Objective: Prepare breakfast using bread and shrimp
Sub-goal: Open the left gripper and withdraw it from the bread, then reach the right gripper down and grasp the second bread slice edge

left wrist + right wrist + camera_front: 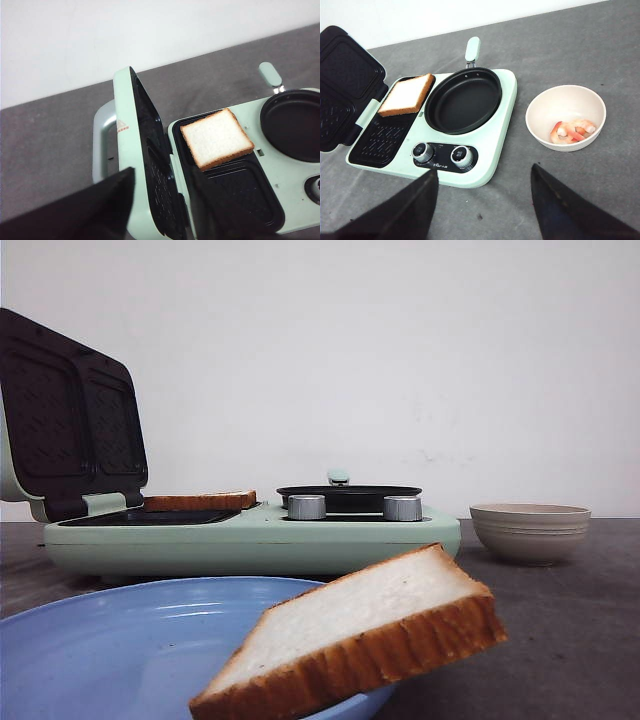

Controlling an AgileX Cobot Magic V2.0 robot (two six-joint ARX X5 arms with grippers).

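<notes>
Both the left gripper (162, 210) and the right gripper (482, 202) hang wide apart, holding nothing. Ahead of the left gripper, one white bread slice (217, 138) lies on the mint-green breakfast maker's (497, 150) open dark grill plate. Just beyond the right gripper sit the black round frying pan (463, 101) and a beige bowl (555, 107) holding orange-pink shrimp (571, 131). A second bread slice (350, 635) leans on a blue plate (120, 640).

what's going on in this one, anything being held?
Nothing is held. One bread slice lies on the far plate of the open sandwich maker; the second slice leans on the blue plate. The shrimp sit in the beige bowl. The pan is empty. Left tool and right tool hover open.
</notes>
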